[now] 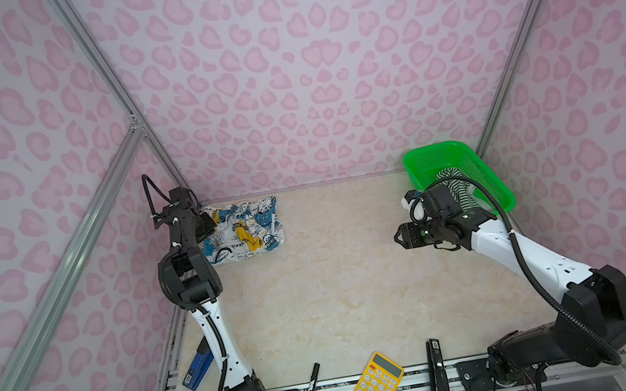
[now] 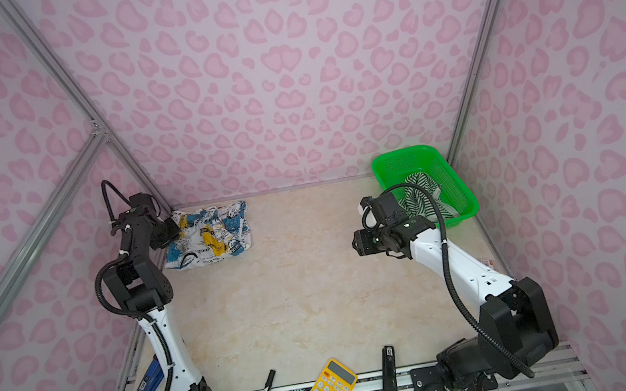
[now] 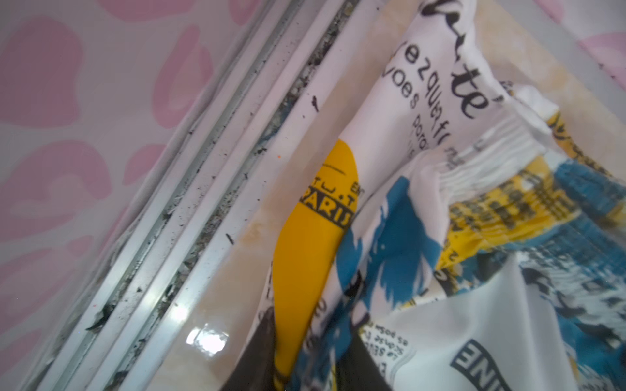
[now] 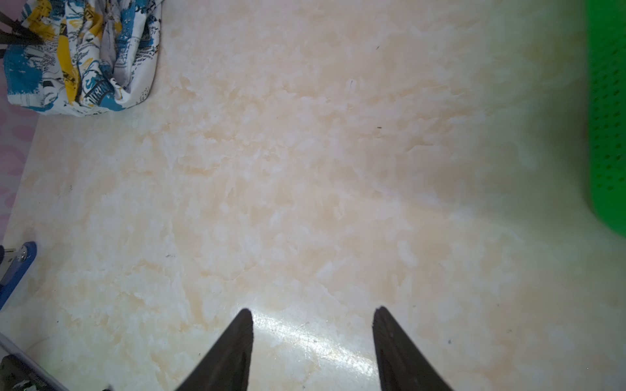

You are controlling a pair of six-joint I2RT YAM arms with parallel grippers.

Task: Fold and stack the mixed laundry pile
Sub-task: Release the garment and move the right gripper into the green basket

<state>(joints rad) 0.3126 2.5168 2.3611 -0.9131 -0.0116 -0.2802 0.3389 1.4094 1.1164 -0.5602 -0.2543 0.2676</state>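
Laundry: two pieces, well apart from each other, only the printed one roughly folded, neither one stacked yet.
Printed garment (image 1: 245,230) (image 2: 208,237): roughly folded on the table (image 1: 337,285) in the far corner, directly at the left gripper (image 1: 206,225) (image 2: 171,230). In the left wrist view its cloth (image 3: 440,203) fills the gap between the jaws of the left gripper (image 3: 311,325).
Striped garment (image 1: 454,183) (image 2: 420,193): heaped inside the green basket (image 1: 434,149) (image 2: 402,154), behind the right gripper (image 1: 399,236) (image 2: 356,242) and away from its jaws.
Left jaws: a little apart with yellow and white cloth between them. I cannot tell if they pinch it or only stand around it.
Right jaws: spread, with nothing between them (image 4: 314,308). Only bare table lies in front of them, the printed garment (image 4: 81,57) is far ahead to one side, and the basket wall (image 4: 606,118) is to the other side.
Step in hand: in my judgement, the work on the printed garment, at its edge next to the wall.
Next move: it seems to call for the left gripper to let go and leave the printed garment where it lies. The right gripper would need to reach into the basket and take the striped garment.
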